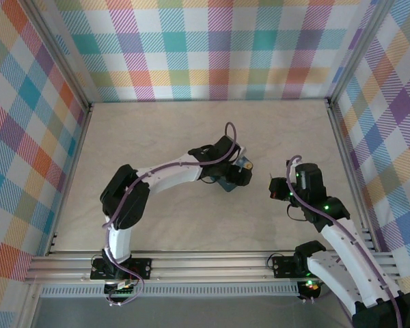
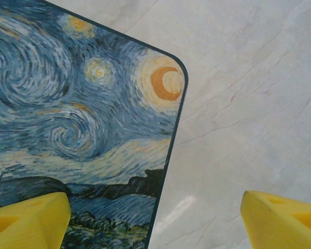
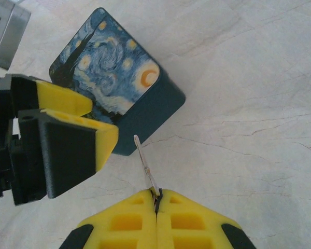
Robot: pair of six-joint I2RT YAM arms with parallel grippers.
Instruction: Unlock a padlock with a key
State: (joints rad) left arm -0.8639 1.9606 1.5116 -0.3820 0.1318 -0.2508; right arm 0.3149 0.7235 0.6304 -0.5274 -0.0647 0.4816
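Note:
The padlock is out of view. A dark-blue painted tin (image 2: 83, 114) with a swirling night-sky picture lies on the table (image 1: 191, 130). My left gripper (image 2: 155, 212) hovers open just above the tin (image 3: 114, 78), one yellow finger (image 2: 28, 220) over the lid and the other (image 2: 282, 218) over bare table. Seen from above, the left gripper (image 1: 236, 174) covers most of the tin (image 1: 225, 184). My right gripper (image 3: 156, 193) is shut on a thin silver key (image 3: 145, 163), whose blade points toward the tin's near corner. The right gripper (image 1: 277, 190) sits right of the tin.
My left arm's silver wrist camera hangs above the table, at the upper left of the right wrist view. Checked cloth walls (image 1: 205, 48) and metal frame posts close in the table on three sides. A rail (image 1: 205, 263) runs along the near edge.

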